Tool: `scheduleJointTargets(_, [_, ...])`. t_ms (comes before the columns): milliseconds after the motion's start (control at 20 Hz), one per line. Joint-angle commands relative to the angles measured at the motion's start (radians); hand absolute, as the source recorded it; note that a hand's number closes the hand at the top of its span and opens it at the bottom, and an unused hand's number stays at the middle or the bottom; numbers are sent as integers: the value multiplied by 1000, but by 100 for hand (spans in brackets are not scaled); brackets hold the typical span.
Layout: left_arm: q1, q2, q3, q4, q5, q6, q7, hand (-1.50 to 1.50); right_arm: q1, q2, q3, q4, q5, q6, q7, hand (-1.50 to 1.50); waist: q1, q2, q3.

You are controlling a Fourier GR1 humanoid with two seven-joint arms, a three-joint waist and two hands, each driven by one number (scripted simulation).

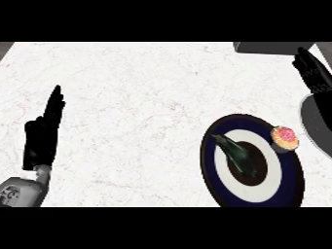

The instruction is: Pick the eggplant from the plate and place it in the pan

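Task not started as far as visible: the dark green-black elongated eggplant point(239, 155) lies in the middle of the round dark-blue-and-white ringed plate point(292, 182), on its dark centre, stem end toward upper left. Nothing touches it. A small pink-and-yellow round food item point(285, 137) sits on the plate's upper right rim area.

A pan isn't clearly identifiable; a grey curved shape at the right edge may be it, mostly hidden behind the right arm. Everything is left: reach, grasp, lift, carry, place.

The right hand point(313, 72) is at the upper right, fingers straight and pointing up-left, released, holding nothing, well apart from the eggplant.

The left hand point(45, 129) rests open at the left over the white marbled counter point(139, 87), fingers up, empty.
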Motion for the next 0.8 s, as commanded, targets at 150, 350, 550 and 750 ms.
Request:
scheduleJointTargets(150, [-30, -109, -70, -32, 135, -151, -2, 0, -156, 68, 274, -51, 0, 276, 1, 150, 56, 49, 36])
scheduleJointTargets(350, [5, -185, -147, -35, 223, -252, 13, 0, -294, -15, 346, -82, 284, 246, -139, 150, 58, 52, 38])
scheduleJointTargets(550, [-17, -144, -70, -27, 289, -306, 45, 0, -243, 133, 349, 194, 248, 251, -444, -150, 27, 51, 43])
scheduleJointTargets(750, [14, -134, -46, -22, 313, -351, 19, 0, -373, 99, 394, 267, 343, 345, -530, -150, 13, 43, 41])
